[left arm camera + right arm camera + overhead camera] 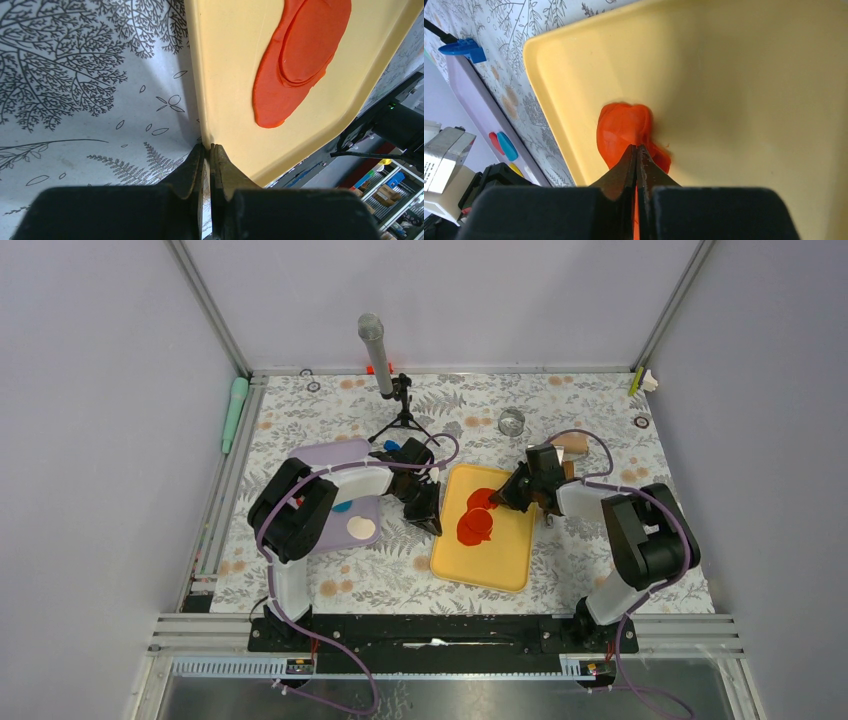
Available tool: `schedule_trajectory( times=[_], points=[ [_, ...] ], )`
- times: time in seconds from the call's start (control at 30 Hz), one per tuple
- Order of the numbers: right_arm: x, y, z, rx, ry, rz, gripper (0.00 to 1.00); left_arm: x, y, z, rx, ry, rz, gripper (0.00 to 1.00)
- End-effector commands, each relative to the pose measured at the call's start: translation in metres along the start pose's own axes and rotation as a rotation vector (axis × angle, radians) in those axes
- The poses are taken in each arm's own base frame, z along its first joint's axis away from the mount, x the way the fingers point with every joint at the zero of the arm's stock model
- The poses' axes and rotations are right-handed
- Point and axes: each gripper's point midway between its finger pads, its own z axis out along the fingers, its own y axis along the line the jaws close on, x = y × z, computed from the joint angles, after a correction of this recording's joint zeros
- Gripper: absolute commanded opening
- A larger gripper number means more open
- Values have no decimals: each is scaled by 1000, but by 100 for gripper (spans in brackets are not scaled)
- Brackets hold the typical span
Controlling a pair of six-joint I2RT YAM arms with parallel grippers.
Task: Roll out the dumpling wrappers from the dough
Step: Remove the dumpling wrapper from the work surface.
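**A:** Where is the right gripper (637, 148) against the clay?

**B:** Its jaws are pressed together on the edge of a crumpled red wrapper (625, 128). A red sliver shows in the slit between the fingers. The rest of the piece bunches up right at the tips, on the floor of the yellow tray (749, 100), near one corner.

**A:** And the flat ones?

**B:** The dumpling wrappers (475, 527), a smaller disc lying on a larger one, sit on the tray just beside that crumpled piece. In the overhead view they are on the near side of the right gripper's tips. I cannot tell whether they touch the crumpled piece.

**A:** What about the left gripper (206, 148)?

**B:** Its jaws are closed to a thin slit, with the tips against the tray's rim about midway along its left side. I cannot tell whether the rim is caught between them. In its wrist view the stacked discs lie ahead of its tips and off to the right, apart from the fingers, with bare tray between.

**A:** So the discs are between the two grippers?

**B:** Roughly, from above. The left gripper is at the tray's left edge, the right one is over the tray's far part, and the red clay is in the middle.
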Motion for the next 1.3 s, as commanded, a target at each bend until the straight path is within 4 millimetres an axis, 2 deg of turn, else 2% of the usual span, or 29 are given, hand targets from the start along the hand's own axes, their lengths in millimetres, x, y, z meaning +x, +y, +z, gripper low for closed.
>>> schedule_trajectory(
  times=[0.0,0.13,0.37,0.43,0.6,0.83,0.97,1.27],
  points=[
    [-18,18,-19,2,-78,-51,0,19,5,12,-24,73,23,0],
    [-27,11,-27,54,-120,-75,0,18,5,12,-23,72,23,0],
    [-26,-6,-32,96,-137,-63,0,18,5,12,-20,75,25,0],
    [-19,-19,-33,138,-117,-47,0,19,5,12,-24,76,24,0],
    [-2,-32,-27,149,-60,-14,0,19,5,13,-23,78,23,0],
    [12,-25,-8,71,-6,41,0,18,5,13,-19,79,23,0],
    [7,-18,-1,45,-21,58,0,19,4,12,-15,81,28,0],
    [2,10,11,-40,3,81,0,22,1,13,-10,89,43,0]
  ],
)
